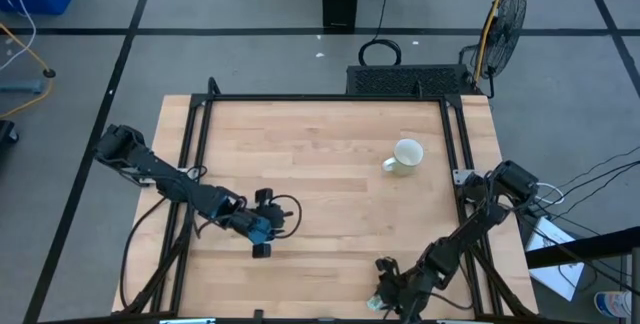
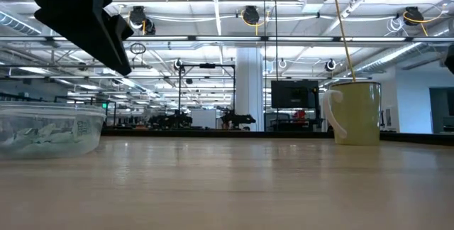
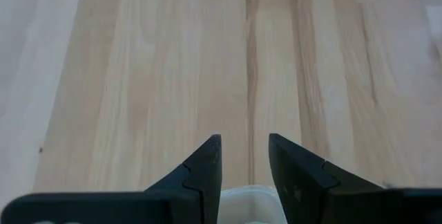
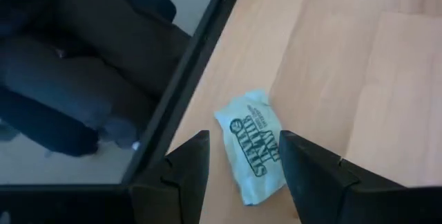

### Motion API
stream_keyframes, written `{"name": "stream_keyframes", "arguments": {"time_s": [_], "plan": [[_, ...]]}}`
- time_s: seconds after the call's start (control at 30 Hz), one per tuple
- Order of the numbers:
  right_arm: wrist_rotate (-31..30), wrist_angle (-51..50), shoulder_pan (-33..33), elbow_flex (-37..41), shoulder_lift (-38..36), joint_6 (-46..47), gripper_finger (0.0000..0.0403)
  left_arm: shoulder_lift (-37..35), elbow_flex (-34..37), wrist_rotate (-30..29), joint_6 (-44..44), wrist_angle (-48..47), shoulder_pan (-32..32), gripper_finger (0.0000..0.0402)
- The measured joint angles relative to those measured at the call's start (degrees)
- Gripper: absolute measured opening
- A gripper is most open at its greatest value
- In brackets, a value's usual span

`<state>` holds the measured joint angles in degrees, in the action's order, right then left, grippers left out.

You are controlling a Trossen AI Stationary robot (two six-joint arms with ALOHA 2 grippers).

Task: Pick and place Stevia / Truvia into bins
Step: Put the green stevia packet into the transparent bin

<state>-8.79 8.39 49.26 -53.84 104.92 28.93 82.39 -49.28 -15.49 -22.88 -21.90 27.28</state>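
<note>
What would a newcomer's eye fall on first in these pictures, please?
Probably the pale yellow mug alone on the table's far right. Then the right hand, open over a pale green packet near the table's front edge, and the left hand, open over the clear bin.
</note>
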Motion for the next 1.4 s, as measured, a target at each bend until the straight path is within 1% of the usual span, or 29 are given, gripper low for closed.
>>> {"name": "stream_keyframes", "arguments": {"time_s": [0.13, 0.27, 0.4, 0.47, 0.6, 0.63, 0.7, 0.8, 0.9, 1.0, 1.1, 1.2, 1.3, 1.4], "plan": [[-0.17, -1.4, -0.04, 0.02, 0.02, -2.65, 0.0163, 0.0, 0.0, 0.0, 0.27, -0.08, -0.42, 0.0127], [-0.05, -1.94, -1.22, 0.76, 0.02, -2.65, 0.0139, 0.0, 0.0, 0.31, 0.07, -0.08, -0.59, 0.0127], [0.11, -1.52, -2.18, 1.86, -0.04, -2.85, 0.0097, 0.0, 0.0, 0.37, 0.15, -0.08, -0.6, 0.0127], [1.48, -1.43, -2.83, 2.12, -0.11, -3.53, 0.0072, 0.0, 0.0, 0.39, 0.16, -0.12, -0.58, 0.0127], [2.98, -1.82, -4.28, 2.19, -1.01, -10.04, 0.0015, 0.0, 0.0, 0.37, 0.22, -0.17, -0.65, 0.0127], [2.96, -2.17, -4.83, 2.27, -1.58, -12.07, 0.0008, 0.0, 0.0, 0.37, 0.2, -0.19, -0.65, 0.0127], [1.07, -2.01, -6.36, 2.29, -2.9, -15.66, 0.0008, 0.0, 0.0, 0.43, 0.2, -0.19, -0.63, 0.0127], [-5.34, -1.85, -9.59, 2.29, -4.99, -21.57, 0.0011, -0.12, 0.0, 1.32, 0.54, -0.54, -0.63, 0.0127], [-8.89, -1.69, -14.0, 2.29, -6.38, -25.23, 0.0004, -0.96, -0.04, 2.38, -0.06, -1.51, -0.63, 0.0127], [-9.19, 0.55, -19.09, 2.29, -6.44, -26.39, 0.0002, -0.96, -0.1, 1.46, 0.17, -1.05, -0.63, 0.0127], [-9.19, 3.73, -23.87, 2.27, -5.57, -28.1, 0.0006, -0.72, -0.11, -0.73, 0.35, 3.15, -1.32, 0.0127], [-9.18, 6.14, -27.65, 2.27, -5.11, -32.84, 0.0008, 0.02, -0.09, -0.96, 0.33, 6.37, -3.19, 0.0127], [-9.06, 9.23, -30.15, 2.23, -4.92, -37.44, 0.0008, 0.53, -0.12, -0.9, 1.58, 9.43, -5.49, 0.0127], [-8.13, 12.3, -31.49, 2.25, -4.89, -39.89, 0.0008, 2.16, 0.0, 0.83, 5.77, 10.95, -7.7, 0.0127]]}}
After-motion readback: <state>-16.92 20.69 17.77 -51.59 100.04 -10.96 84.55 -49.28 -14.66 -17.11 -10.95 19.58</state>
